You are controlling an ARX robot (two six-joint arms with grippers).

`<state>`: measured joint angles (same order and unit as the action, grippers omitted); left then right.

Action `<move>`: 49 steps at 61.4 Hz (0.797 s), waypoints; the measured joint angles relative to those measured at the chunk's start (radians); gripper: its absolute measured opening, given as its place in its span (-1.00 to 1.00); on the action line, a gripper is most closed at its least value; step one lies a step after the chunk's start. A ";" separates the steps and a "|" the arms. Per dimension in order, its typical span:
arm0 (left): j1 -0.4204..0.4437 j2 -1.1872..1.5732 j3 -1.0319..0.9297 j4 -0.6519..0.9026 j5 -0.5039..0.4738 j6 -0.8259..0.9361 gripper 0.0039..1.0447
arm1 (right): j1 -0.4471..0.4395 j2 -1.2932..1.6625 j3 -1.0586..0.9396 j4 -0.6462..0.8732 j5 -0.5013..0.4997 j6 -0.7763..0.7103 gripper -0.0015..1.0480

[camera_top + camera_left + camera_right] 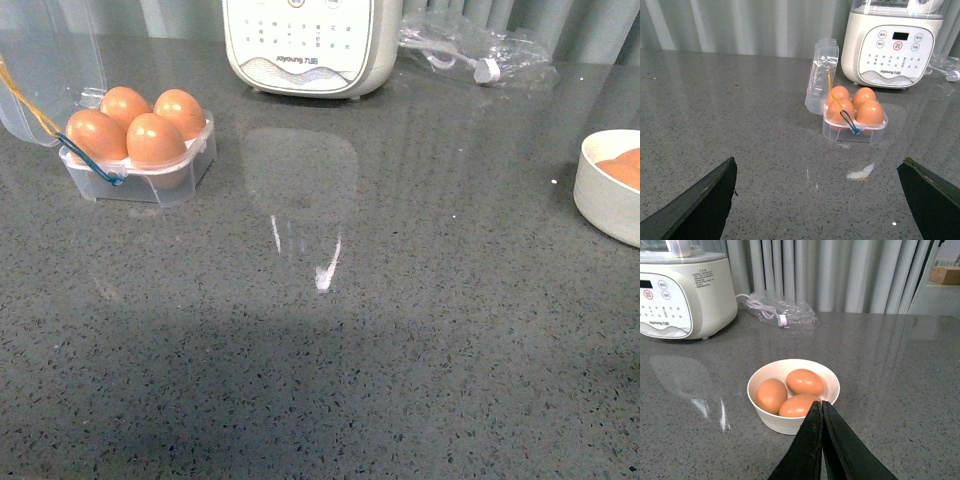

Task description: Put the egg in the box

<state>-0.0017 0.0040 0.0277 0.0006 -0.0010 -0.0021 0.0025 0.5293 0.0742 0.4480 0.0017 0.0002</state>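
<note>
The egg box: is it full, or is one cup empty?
Full. The box holds four eggs, one in each cup. Its lid stands open.

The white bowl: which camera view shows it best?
The right wrist view: nearly all the white bowl and its three eggs show. The front view catches only part at its right edge; the left wrist view misses it.

Box lid (50,70), bowl (603,197) partly off-frame

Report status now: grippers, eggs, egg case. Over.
Left gripper open, empty. Right gripper shut, empty, near white bowl of three eggs. Egg case full, four eggs, lid open. No obstacle seen.
</note>
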 joint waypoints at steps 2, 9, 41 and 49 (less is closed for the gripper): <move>0.000 0.000 0.000 0.000 0.000 0.000 0.87 | 0.000 -0.013 -0.004 -0.008 0.000 0.000 -0.94; 0.000 0.000 0.000 0.000 0.000 0.000 0.87 | 0.000 -0.078 -0.024 -0.052 0.000 0.000 -0.94; 0.000 0.000 0.000 0.000 0.000 0.000 0.87 | 0.000 -0.249 -0.069 -0.164 0.000 0.000 -0.94; 0.000 0.000 0.000 0.000 0.000 0.000 0.87 | 0.000 -0.293 -0.069 -0.209 0.000 0.000 -0.94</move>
<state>-0.0017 0.0040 0.0277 0.0006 -0.0006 -0.0021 0.0025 0.2367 0.0055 0.2386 0.0013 0.0002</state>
